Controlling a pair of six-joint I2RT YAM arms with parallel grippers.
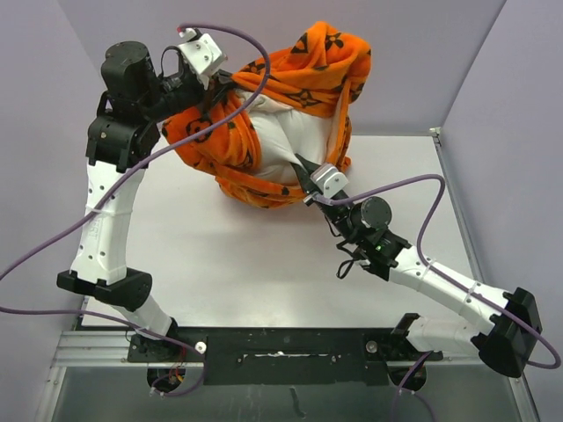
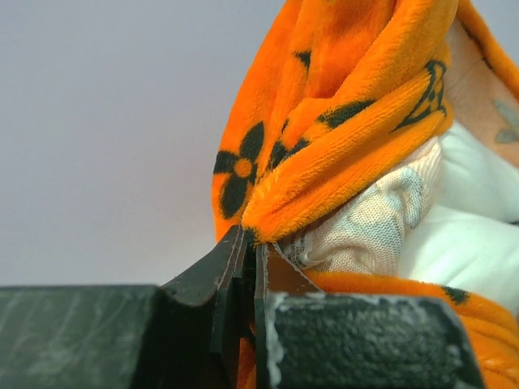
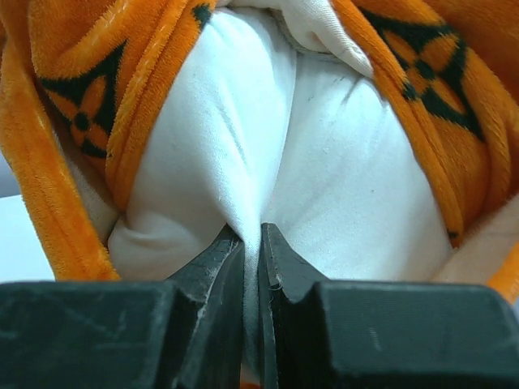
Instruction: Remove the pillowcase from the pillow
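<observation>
Between the black fingertips of the left gripper (image 2: 250, 239) sits a fold of the pillowcase (image 2: 340, 105), and the jaws are pressed tight on it: a pinch of plush orange edge, right beside a dark flower motif. Up from that pinch the orange fabric climbs in a thick rolled band. Just to its right the cover's pale, faintly printed underside shows, and beyond that the pillow (image 2: 470, 219) bulges white.

Over to the right gripper (image 3: 251, 235). Its jaws are clamped together on a ridge of the white pillow (image 3: 324, 162) itself, and the cloth puckers into a crease running up from the tips. On either side of that grip the pillowcase (image 3: 73, 89) frames the white, with orange flaps lying back to the left and right.

From above, the left gripper (image 1: 211, 86) is up at the far left corner of the bundle, holding the cover's edge well off the table (image 1: 220, 255). The right gripper (image 1: 305, 169) bites into the near face of the pillow (image 1: 281, 132). Around both grips the pillowcase (image 1: 303, 66) bunches over the top, down the left side and under the cushion, with the white middle exposed. The whole bundle sits far out from the arm bases, close to the back wall (image 1: 396, 53), with its lower edge off the table.
</observation>
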